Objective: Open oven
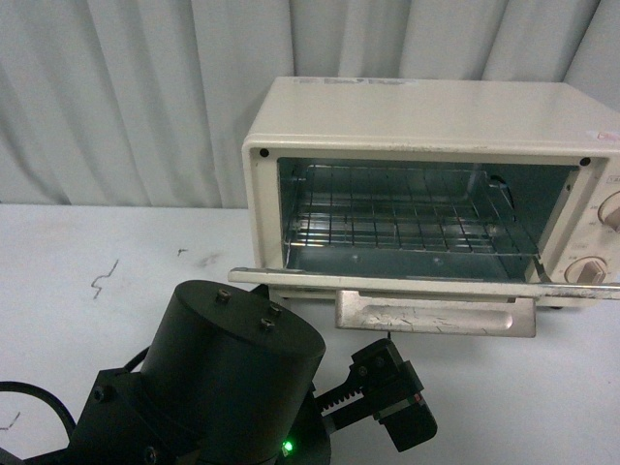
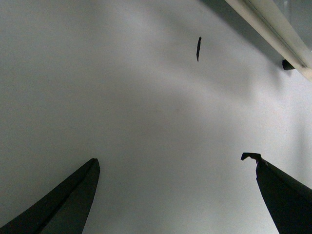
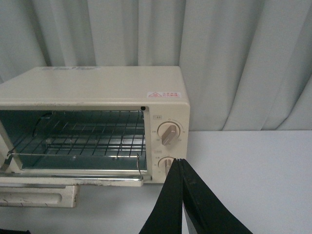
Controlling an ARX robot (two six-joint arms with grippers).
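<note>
oven (image 1: 417, 126) on the table (image 1: 87, 252), door (image 1: 407, 282) lying flat with rack (image 1: 407, 218) exposed, so opening looks complete; left gripper (image 2: 173, 158) spread empty near the handle (image 1: 436, 313), right gripper (image 3: 179, 165) pinched together, idle

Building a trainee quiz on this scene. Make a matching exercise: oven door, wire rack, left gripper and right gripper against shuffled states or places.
1 drop-down door of the cream-white boxy toaster oven
2 silver wire rack
3 black left gripper
4 black right gripper

A shut
B folded down
C inside the oven
D open wide

Pairs: 1-B, 2-C, 3-D, 4-A
</note>
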